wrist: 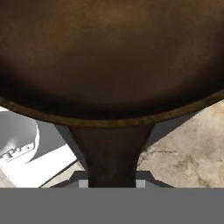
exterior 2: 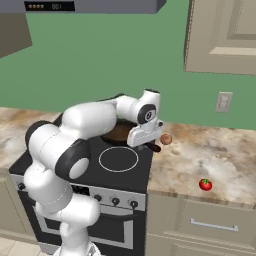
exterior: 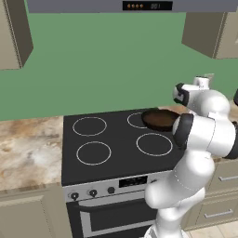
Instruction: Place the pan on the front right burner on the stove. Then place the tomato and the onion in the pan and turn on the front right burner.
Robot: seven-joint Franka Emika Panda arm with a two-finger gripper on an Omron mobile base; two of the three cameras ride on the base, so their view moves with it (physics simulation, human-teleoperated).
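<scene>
My gripper (exterior 2: 145, 136) is shut on the handle of the dark brown pan (exterior: 159, 119), which hangs level over the back right part of the stove (exterior: 116, 158). In the hand view the pan (wrist: 109, 57) spreads across the top and its handle runs down into my gripper (wrist: 111, 181). The front right burner (exterior: 154, 144) is bare, just in front of the pan (exterior 2: 117, 133). The onion (exterior 2: 166, 139) lies on the counter right beside the stove. The tomato (exterior 2: 205, 184) lies farther right, near the counter's front edge.
Marbled counter (exterior 2: 210, 160) flanks the stove on both sides. Black knobs (exterior: 93, 192) sit on the silver panel above the oven door. Wall cabinets (exterior 2: 222, 35) hang above the right counter, with a range hood (exterior: 139, 5) over the stove.
</scene>
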